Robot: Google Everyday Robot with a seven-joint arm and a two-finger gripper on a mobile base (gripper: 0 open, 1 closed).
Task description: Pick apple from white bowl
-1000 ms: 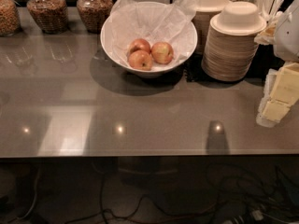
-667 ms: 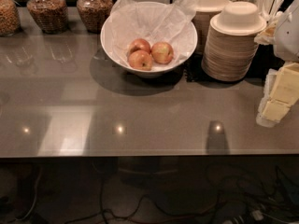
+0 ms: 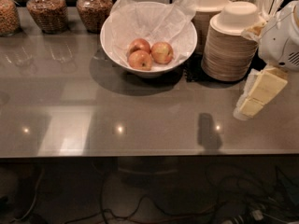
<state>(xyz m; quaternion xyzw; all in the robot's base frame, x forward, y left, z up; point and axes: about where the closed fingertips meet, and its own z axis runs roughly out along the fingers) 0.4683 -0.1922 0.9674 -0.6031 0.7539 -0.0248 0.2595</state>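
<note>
1. Gripper (image 3: 250, 107) hangs at far R edge of the view, over the counter (image 3: 140, 106), cream-coloured, angled down and to the L. It holds nothing. It is spread wide open.
2. White arm housing (image 3: 280, 38) sits just above the gripper, partly cut off by the frame edge.
3. White bowl (image 3: 109, 50) stands upright at the back-centre of the counter, well apart from the gripper. It is lined w/ crinkled white paper (image 3: 140, 24) that sticks up past the rim at the back.
4. Apple (image 3: 162, 52) lies in the bottom of the white bowl, on the R of the group of three. It looks to have a paler yellow-green patch on its R side, though the lighting is dim.
5. Two other apples (image 3: 140, 59) lie to its L, one behind the other, redder. All three are packed close, prob. touching.
6. Stack of beige bowls (image 3: 229, 55) stands just R of the white bowl, between it and the gripper. A 2nd stack (image 3: 210, 8) is behind it.
7. Three glass jars (image 3: 45, 10) w/ brown contents line the back L of the counter, the leftmost one cut off by the frame.
8. Counter surface is dark grey and glossy, w/ small light reflections. Cables (image 3: 140, 209) lie on the floor below its front edge.
</note>
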